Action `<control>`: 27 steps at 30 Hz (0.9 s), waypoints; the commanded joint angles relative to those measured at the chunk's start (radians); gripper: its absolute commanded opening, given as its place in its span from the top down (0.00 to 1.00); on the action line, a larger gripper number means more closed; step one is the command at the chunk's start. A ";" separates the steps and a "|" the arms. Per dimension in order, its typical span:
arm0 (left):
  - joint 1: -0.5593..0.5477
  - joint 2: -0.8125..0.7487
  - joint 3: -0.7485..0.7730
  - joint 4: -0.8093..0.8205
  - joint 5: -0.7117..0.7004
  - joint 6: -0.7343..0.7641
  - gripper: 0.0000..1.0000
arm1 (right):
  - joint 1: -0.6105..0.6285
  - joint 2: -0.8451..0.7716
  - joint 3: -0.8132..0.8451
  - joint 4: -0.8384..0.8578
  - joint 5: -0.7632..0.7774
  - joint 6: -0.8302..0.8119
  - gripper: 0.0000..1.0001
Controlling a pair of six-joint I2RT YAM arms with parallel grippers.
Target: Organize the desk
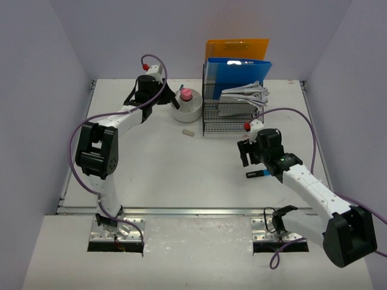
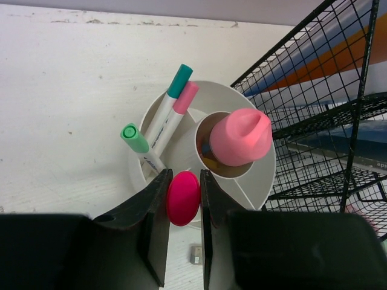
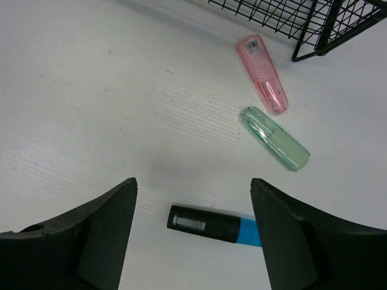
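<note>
**tomk:** ok what's each arm doing here? And where does the bench sit in all this?

**pia_r:** The white bench [image 1: 157, 175] runs out from the arm bases to the lavender walls, with a metal rail on the near edge. The black wire rack [image 1: 233, 115] stands at its far side with a blue folder [image 1: 239, 72] and an orange folder [image 1: 237, 48] upright in it.

The left gripper [image 2: 183, 181] is clamped on a small magenta oval piece [image 2: 183, 198], one finger on each side. It's over the near rim of the round white pen holder [image 2: 266, 175], which is just left of the rack. Can't tell if the piece touches the rim.

**tomk:** anything in the holder?

**pia_r:** Three markers leaning in one section: teal cap [image 2: 179, 81], pink cap [image 2: 185, 98], green cap [image 2: 134, 138]. There's a pink cone-shaped thing [image 2: 240, 136] in the middle tube. A little grey block [image 1: 188, 131] lies flat on the bench near the rack's front left corner.

**tomk:** and the right one?

**pia_r:** The right gripper [image 3: 192, 184] is in front of the rack's right half, jaws spread wide and holding nothing. A black-and-blue pen [image 3: 211, 225] lies flat on the bench between its fingers, not touching either. Closer to the rack's foot there's a clear pink case [image 3: 262, 72] and a clear green case [image 3: 275, 139], near each other but apart.
</note>
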 commanded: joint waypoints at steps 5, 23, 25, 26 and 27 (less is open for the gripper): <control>-0.031 0.035 0.073 0.118 -0.002 -0.040 1.00 | -0.087 -0.075 -0.059 -0.061 -0.203 -0.286 0.28; -0.051 0.022 0.117 0.021 0.006 -0.035 0.41 | -0.115 0.236 0.197 -0.575 -0.438 -1.079 0.45; -0.051 0.006 0.116 0.004 0.006 -0.023 0.41 | -0.115 0.257 0.213 -0.606 -0.427 -1.133 0.46; -0.051 -0.005 0.115 -0.003 0.005 -0.019 0.41 | -0.115 0.266 0.218 -0.619 -0.425 -1.156 0.46; -0.051 -0.025 0.110 -0.007 0.005 -0.014 0.40 | -0.115 0.279 0.225 -0.650 -0.428 -1.185 0.46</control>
